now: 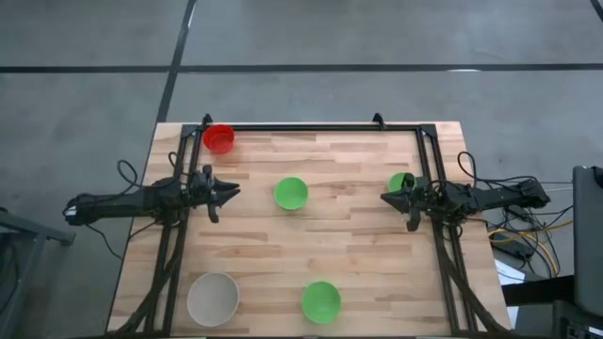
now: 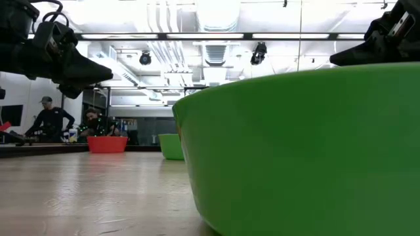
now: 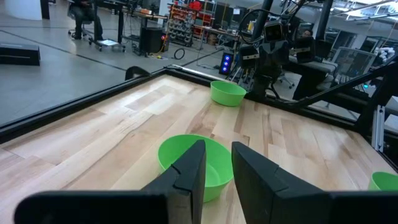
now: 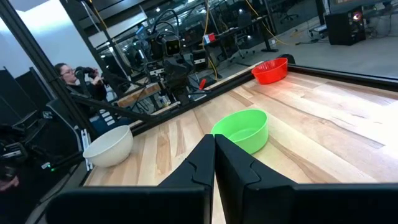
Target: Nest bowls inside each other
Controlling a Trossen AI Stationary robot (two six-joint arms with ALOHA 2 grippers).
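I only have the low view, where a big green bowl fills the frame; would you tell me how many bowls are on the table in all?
Observer: Five. In the high view, three green ones, a red bowl at the far left corner and a whitish bowl at the near left corner.
Operator: Thank you. Are any nested yet?
Observer: No, all five sit apart; the middle green bowl stands alone between the arms.
Operator: Is either gripper holding something?
Observer: Neither. The left gripper is open and empty, pointing at that middle bowl.
Operator: And the right one?
Observer: The right gripper is shut on nothing, beside the green bowl by the right edge.
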